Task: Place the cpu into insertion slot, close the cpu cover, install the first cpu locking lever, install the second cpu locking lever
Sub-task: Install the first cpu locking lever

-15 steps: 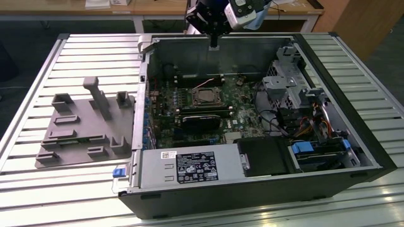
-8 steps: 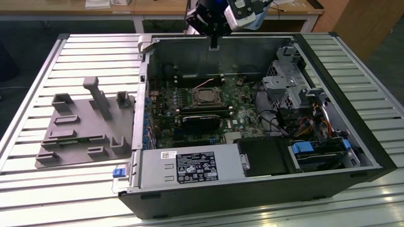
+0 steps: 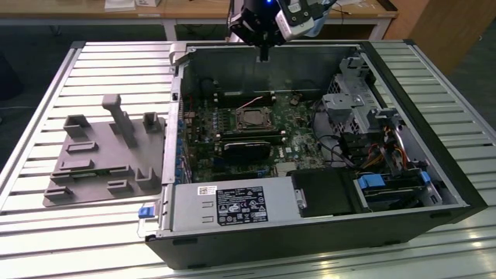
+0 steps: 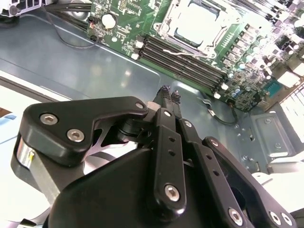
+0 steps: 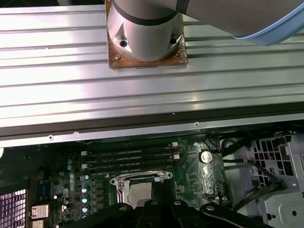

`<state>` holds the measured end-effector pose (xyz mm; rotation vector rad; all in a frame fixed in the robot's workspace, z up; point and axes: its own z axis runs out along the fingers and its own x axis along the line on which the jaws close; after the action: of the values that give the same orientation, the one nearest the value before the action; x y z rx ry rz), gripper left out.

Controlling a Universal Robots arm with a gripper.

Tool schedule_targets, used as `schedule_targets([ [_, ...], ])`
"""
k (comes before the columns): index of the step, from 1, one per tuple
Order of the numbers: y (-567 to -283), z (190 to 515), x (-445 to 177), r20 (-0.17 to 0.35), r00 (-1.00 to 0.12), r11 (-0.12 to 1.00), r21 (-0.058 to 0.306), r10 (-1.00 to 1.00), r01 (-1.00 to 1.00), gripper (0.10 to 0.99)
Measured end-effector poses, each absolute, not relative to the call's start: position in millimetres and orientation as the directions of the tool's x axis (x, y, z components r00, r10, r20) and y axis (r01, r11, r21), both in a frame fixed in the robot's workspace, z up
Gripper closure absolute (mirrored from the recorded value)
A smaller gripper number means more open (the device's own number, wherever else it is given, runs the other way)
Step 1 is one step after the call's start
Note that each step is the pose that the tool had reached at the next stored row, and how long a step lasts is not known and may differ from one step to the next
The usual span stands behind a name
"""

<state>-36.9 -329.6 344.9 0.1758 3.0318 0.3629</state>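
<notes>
Pincer (image 4: 170, 91) tips together, second wrist view; exterior view: far from cpu (image 3: 250, 120)

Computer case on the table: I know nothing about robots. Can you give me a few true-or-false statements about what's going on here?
1. The cpu sits in the insertion slot. True.
2. The gripper is holding the cpu. False: it is shut on nothing and hangs above the far wall of the computer case, apart from the chip.
3. A grey moulded tray lies on the slatted table, to the exterior view's left of the case. True.
4. The case is closed up with its side panel on. False: it lies open, with the green motherboard exposed.
</notes>
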Motion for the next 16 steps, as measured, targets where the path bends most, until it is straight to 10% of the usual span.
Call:
schedule_targets([
  [16,-330,333,-43,-0.112,-0.986,0.966,0.242,0.123,0.093,0.984],
])
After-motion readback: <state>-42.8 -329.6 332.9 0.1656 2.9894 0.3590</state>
